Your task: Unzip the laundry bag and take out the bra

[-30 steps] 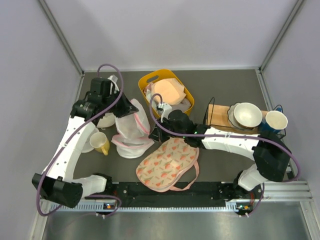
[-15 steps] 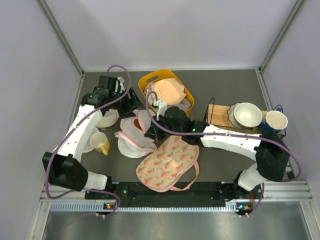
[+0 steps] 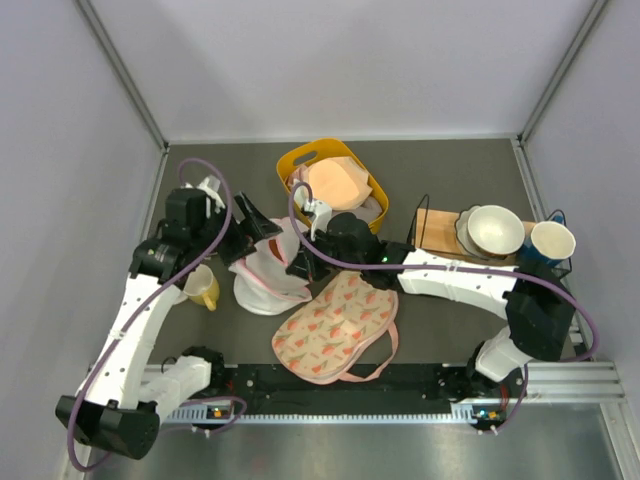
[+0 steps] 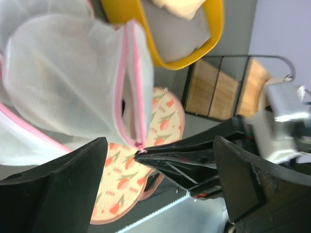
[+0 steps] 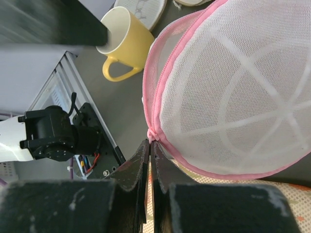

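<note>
Pulled back leftward, the left gripper [image 3: 258, 232] hangs spread at the laundry bag's [image 3: 268, 278] left edge; the right gripper [image 5: 150, 141] pinches the bag's pink zipper [image 5: 151, 128].

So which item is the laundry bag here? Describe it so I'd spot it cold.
Find the yellow basket at the back; just in front of it, slightly left, sits the laundry bag. It is white see-through mesh domes edged with a pink zipper, unlike the flat cream pouch with red print beside it.
</note>
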